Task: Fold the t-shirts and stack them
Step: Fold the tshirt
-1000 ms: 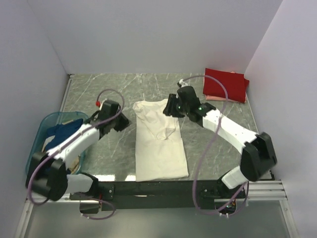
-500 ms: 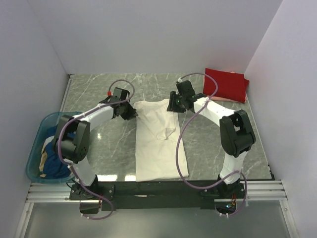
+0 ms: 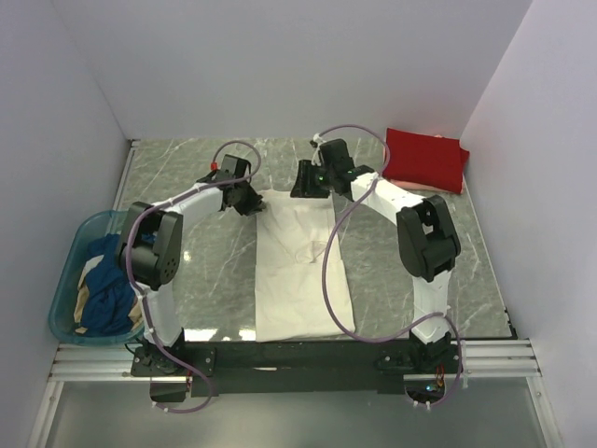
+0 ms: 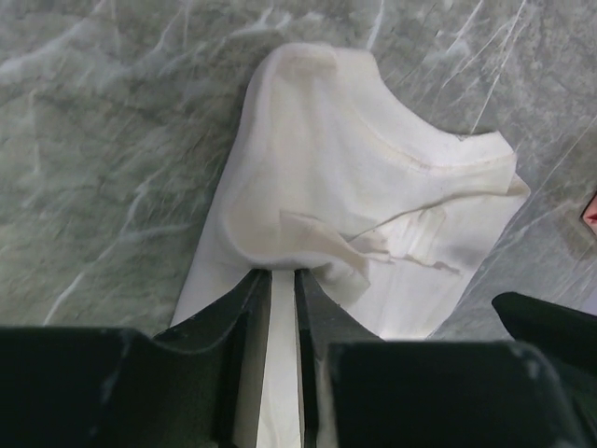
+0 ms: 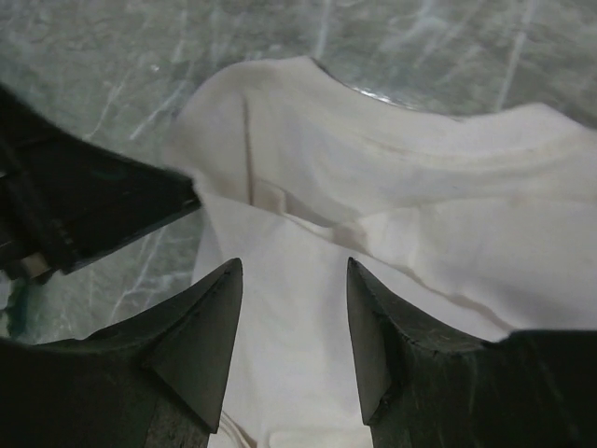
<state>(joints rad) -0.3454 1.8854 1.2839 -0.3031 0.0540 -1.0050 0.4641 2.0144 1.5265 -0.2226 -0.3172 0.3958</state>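
Note:
A cream-white t-shirt lies as a long strip in the middle of the table, collar end toward the back. My left gripper is at its back-left corner. In the left wrist view its jaws are narrowed onto a puffed fold of the shirt. My right gripper hangs over the collar end, and in the right wrist view it is open above the cloth with nothing between its fingers. A folded red t-shirt lies at the back right.
A teal basket at the left edge holds dark blue and tan shirts. The two grippers are close together; the left gripper's dark body shows beside my right fingers. White walls close in the marble table on three sides.
Both grippers have moved toward the back, to the shirt's collar end, and closer to each other. The left jaws have narrowed onto the cloth. The collar end is now rumpled.

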